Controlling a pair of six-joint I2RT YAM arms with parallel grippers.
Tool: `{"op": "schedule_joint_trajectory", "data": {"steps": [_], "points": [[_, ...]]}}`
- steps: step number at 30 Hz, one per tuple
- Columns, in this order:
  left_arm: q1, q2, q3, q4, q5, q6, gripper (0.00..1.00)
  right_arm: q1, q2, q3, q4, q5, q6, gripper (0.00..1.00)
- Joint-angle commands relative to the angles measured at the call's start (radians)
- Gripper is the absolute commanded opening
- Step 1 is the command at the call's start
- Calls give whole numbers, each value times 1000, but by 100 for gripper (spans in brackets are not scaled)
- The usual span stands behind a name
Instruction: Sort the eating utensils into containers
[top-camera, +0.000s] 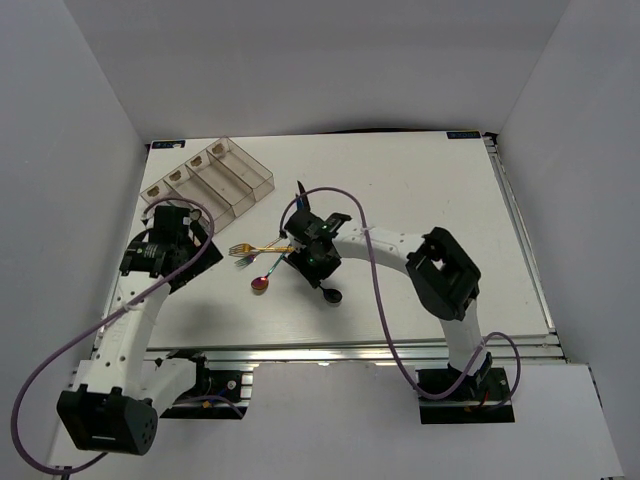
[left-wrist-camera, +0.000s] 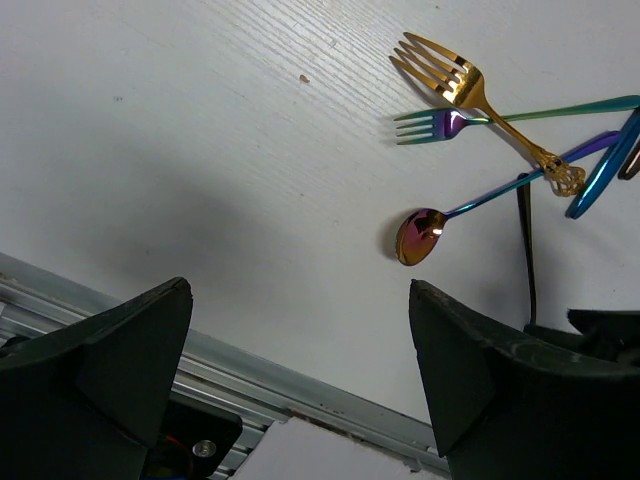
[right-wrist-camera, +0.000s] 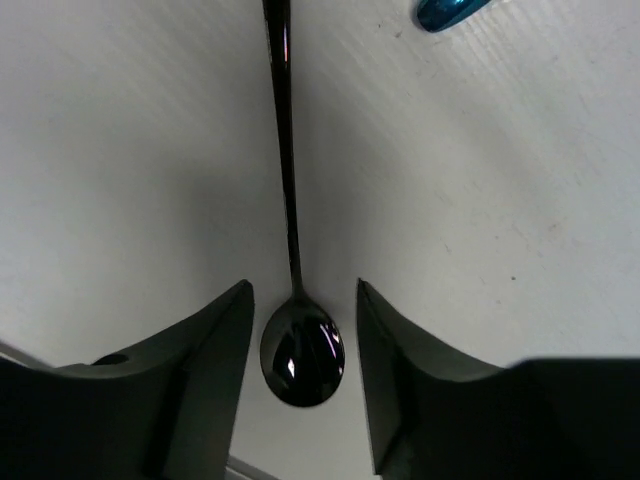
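Observation:
A black spoon (right-wrist-camera: 300, 350) lies on the white table, its bowl between the fingers of my closing right gripper (right-wrist-camera: 303, 290), which do not touch it. In the top view this gripper (top-camera: 318, 268) hovers over the utensil pile, with the spoon bowl (top-camera: 330, 296) just in front. A gold fork (left-wrist-camera: 470, 85), an iridescent fork (left-wrist-camera: 440, 123), an iridescent spoon (left-wrist-camera: 420, 235) and a blue knife (left-wrist-camera: 600, 170) lie crossed together. My left gripper (left-wrist-camera: 300, 310) is open and empty, left of the pile (top-camera: 190, 240). The clear organiser tray (top-camera: 210, 178) stands at the back left.
The metal rail of the table's near edge (left-wrist-camera: 300, 385) runs below the left gripper. The blue knife's tip (right-wrist-camera: 445, 12) lies beyond the black spoon's handle. Purple cables loop over both arms.

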Motion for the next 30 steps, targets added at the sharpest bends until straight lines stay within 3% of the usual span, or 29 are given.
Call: {"op": "schedule_joint_trajectory", "data": {"steps": [1,2,10,13,16,20,23,26,30], "points": [[0,-49,10,-37,-23,15,98,19,33,41,48,48,-27,49],[0,-49,13,-45,-21,16,98,17,47,27,59,50,-22,41],[0,-69,29,-76,2,22,98,28,85,-56,129,99,1,19],[0,-77,17,-66,32,20,98,28,81,-91,123,163,19,0],[-1,-83,-3,-17,147,9,98,28,9,-116,108,191,36,0],[-12,-98,-63,146,439,-70,98,20,-97,-74,24,148,107,0],[-50,-123,-126,474,560,-220,98,13,-174,-10,-1,-3,148,0],[-120,-111,-143,649,583,-325,98,3,-232,47,16,-122,213,0],[-212,-20,-111,671,517,-336,96,5,-263,127,8,-188,277,0]]}}
